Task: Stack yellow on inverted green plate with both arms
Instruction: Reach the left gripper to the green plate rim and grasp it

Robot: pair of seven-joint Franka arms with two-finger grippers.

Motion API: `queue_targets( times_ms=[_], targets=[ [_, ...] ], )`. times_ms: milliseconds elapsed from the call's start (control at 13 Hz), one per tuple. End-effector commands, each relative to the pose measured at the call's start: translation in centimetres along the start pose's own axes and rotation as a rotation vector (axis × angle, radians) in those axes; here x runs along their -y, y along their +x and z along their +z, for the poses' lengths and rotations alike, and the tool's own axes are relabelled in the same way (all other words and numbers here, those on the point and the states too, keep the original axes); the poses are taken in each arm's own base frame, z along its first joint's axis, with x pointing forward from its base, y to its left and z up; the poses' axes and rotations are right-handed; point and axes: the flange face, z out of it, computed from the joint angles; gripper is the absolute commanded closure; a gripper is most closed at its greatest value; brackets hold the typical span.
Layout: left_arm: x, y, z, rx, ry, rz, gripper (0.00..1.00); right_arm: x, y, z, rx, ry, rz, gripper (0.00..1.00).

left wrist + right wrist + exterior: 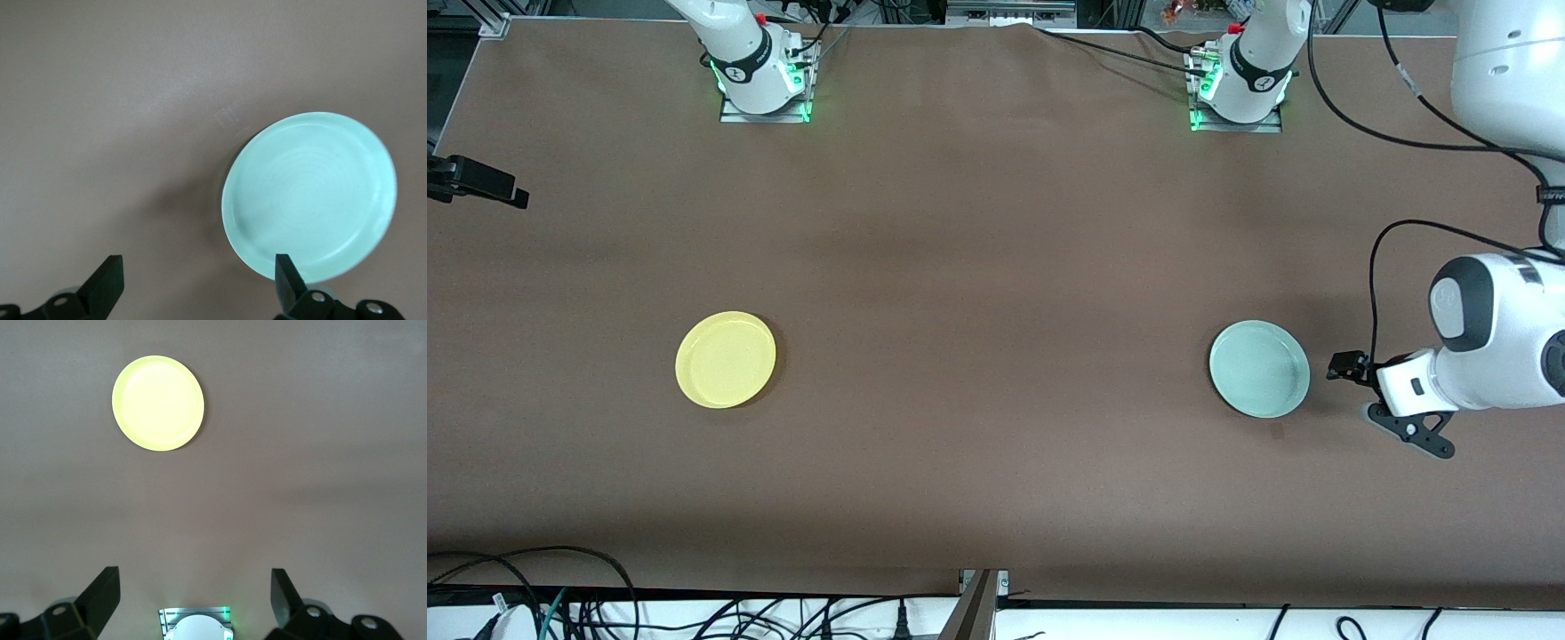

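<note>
Start of the job, nothing gripped yet. My left gripper (197, 280) hangs with its jaws spread wide and empty, over the table just beside the green plate (1259, 369), at the left arm's end of the table. In the left wrist view the plate sits close to one fingertip (283, 270), not between the two. The green plate lies rim up, hollow side showing, so it isn't inverted yet. I judge that's the step in hand: left arm goes for the green plate to flip it.

My right gripper (193, 597) is also open and empty, up high over the table near its own base, waiting. It's just visible at the left edge of the front view. The yellow plate (726, 359) lies flat, rim up, toward the right arm's end of the table, well apart from the green one; both are about equally near the front camera. In the right wrist view the yellow plate (158, 403) is well off from my fingers.

Next move, my guess: bring the left fingers onto the green plate's rim, one under and one over the edge, pinch and turn it foot up. The rim is shallow and the plate sits flush on the brown table (996, 267), so getting a finger under is the tricky bit; it could slide away. After that the right arm fetches the yellow and sets it on top
</note>
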Motion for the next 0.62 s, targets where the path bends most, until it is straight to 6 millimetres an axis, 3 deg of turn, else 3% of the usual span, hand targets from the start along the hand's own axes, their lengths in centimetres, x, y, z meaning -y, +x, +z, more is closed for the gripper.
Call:
queue_targets(
  times_ms=[0, 154, 538],
  targets=[
    [1.5, 0.5, 2.8, -0.058, -0.056, 0.07, 0.0, -0.2, -0.1, -0.2, -0.005, 0.018, 0.004, 0.0],
    [1.8, 0.1, 5.3, -0.053, -0.101, 0.08, 0.0, 0.0, 0.0, -0.3, -0.009, 0.019, 0.003, 0.0],
    [0.6, 0.0, 7.5, -0.035, -0.123, 0.208, 0.0, -0.5, 0.2, 0.0, -0.004, 0.017, 0.011, 0.0]
  ],
)
